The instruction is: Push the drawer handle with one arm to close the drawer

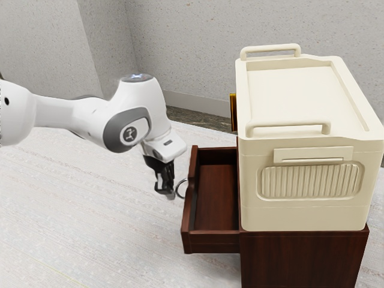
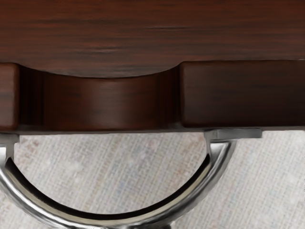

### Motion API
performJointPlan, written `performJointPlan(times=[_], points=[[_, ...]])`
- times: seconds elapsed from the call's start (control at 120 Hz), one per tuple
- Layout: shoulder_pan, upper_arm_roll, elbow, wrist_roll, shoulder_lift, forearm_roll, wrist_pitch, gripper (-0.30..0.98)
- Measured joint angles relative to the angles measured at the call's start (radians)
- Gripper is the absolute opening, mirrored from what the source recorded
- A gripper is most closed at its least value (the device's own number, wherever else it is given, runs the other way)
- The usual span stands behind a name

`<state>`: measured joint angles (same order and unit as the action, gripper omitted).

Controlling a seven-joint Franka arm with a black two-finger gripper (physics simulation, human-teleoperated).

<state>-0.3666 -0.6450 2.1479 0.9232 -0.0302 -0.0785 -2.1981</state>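
Observation:
The black gripper [image 1: 165, 191] points down at the outer side of the drawer, beside its round metal handle [image 1: 179, 189]. Whether it touches the handle I cannot tell. The dark reddish-brown drawer [image 1: 187, 234] stands pulled out of its cabinet [image 1: 303, 258], with a bare floor inside. In the wrist view the silver handle [image 2: 212, 175] curves out from the drawer front [image 2: 243, 95], which has a scooped dip in its top edge.
A large cream box [image 1: 303, 210] with two bar handles rests on the cabinet. Behind it, at its left in the exterior view, is a yellow-gold object [image 1: 233, 112]. A pale grained surface [image 1: 90, 222] lies under the arm, and grey walls stand behind.

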Motion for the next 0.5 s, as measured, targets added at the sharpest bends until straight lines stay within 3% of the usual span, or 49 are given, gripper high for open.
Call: performJointPlan(times=[0.5], points=[[0.037, -0.026, -0.096, -0.014, -0.092, 0.014, -0.004, -0.10]])
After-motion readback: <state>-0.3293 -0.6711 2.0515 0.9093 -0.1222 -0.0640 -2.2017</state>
